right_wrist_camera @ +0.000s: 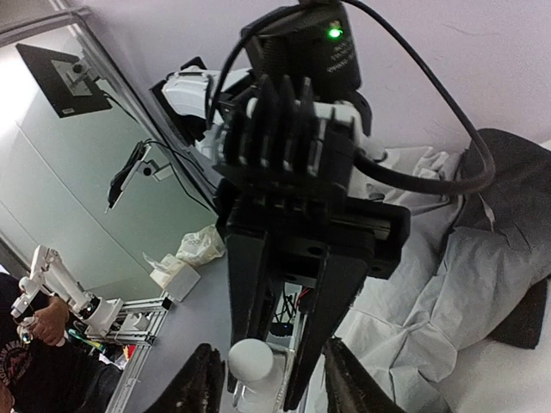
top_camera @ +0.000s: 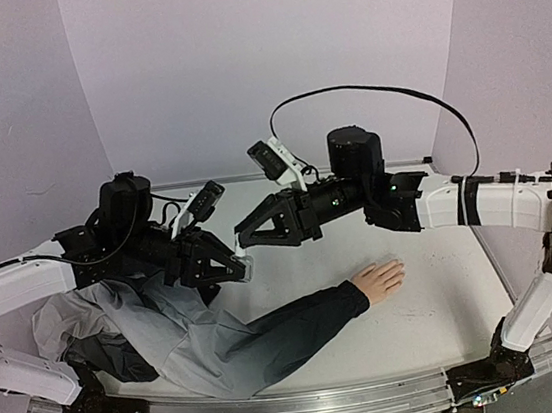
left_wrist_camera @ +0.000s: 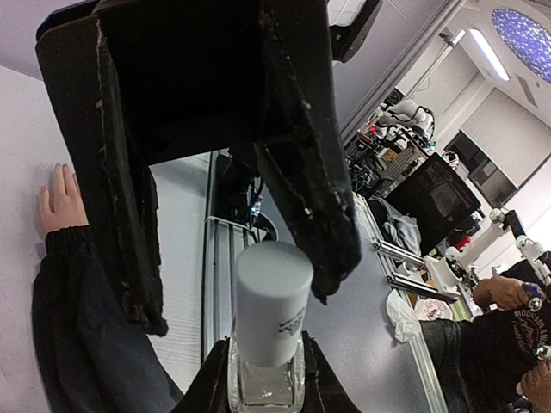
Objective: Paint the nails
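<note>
A pale mannequin hand [top_camera: 379, 279] lies flat on the table at the end of a dark sleeve [top_camera: 305, 322]; its nails [top_camera: 398, 269] are too small to make out. The left wrist view catches the hand [left_wrist_camera: 58, 200] at its left edge. My left gripper [top_camera: 240, 267] is shut on the glass body of a small white-capped bottle [left_wrist_camera: 271, 310], held off the table. My right gripper [top_camera: 243, 237] faces it with its fingers [left_wrist_camera: 306, 181] apart on either side of the cap [right_wrist_camera: 255, 361], not touching it. Both grippers are left of the hand.
A crumpled grey garment [top_camera: 139, 324] covers the table's left side under my left arm. Bare white tabletop [top_camera: 441, 317] lies right of the hand. A metal rail [top_camera: 281, 409] runs along the near edge. A black cable [top_camera: 372, 88] loops above my right arm.
</note>
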Robot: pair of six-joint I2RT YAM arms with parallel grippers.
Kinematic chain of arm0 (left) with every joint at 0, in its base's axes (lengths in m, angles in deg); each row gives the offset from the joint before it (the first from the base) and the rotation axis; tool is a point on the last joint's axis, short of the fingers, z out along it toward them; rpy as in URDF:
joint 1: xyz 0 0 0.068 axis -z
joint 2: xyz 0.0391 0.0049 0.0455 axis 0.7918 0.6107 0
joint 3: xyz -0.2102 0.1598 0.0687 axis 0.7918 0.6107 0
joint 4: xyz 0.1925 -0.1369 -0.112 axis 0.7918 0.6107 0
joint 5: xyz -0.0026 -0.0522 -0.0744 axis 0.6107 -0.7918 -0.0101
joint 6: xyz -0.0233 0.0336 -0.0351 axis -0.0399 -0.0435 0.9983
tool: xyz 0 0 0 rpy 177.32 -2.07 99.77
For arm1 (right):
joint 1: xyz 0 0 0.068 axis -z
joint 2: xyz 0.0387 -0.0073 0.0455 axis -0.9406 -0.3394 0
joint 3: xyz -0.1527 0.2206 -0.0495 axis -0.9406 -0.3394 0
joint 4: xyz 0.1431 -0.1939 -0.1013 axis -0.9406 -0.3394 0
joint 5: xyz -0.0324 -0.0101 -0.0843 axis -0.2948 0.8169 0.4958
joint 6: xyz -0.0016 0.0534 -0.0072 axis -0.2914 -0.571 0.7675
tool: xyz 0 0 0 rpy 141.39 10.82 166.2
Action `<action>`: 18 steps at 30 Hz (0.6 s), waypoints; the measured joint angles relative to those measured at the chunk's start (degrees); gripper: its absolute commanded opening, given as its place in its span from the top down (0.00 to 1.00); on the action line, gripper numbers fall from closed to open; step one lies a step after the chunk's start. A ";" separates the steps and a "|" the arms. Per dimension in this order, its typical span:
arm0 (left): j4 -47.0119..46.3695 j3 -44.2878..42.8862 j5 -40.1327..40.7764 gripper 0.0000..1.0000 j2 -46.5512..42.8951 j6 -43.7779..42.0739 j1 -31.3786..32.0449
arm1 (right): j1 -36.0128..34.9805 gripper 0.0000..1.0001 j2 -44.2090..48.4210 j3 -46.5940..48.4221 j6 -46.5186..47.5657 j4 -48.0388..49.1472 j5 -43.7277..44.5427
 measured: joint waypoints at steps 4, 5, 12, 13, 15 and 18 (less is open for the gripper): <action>-0.46 -0.90 -2.16 1.00 1.79 -0.26 0.00 | -0.04 0.73 -0.11 0.00 -0.52 2.03 -2.27; -0.48 -0.98 -2.40 1.00 2.14 -0.28 0.00 | -0.09 0.74 -0.24 0.00 -0.57 2.47 -2.84; -0.39 -1.09 -3.76 1.00 3.26 -0.57 0.00 | -0.09 0.97 -1.64 0.00 -0.61 3.32 -4.79; -0.39 -1.09 -3.74 1.00 3.26 -0.70 0.00 | -0.07 1.00 -1.66 -0.02 -0.76 3.37 -4.81; -0.48 -1.11 -3.28 1.00 3.26 -0.92 0.02 | 0.00 1.00 -1.66 -0.15 -0.57 3.74 -4.76; 0.13 -1.11 0.26 1.00 3.15 -1.66 0.22 | 0.33 1.00 -1.66 -1.16 -0.39 4.42 -3.76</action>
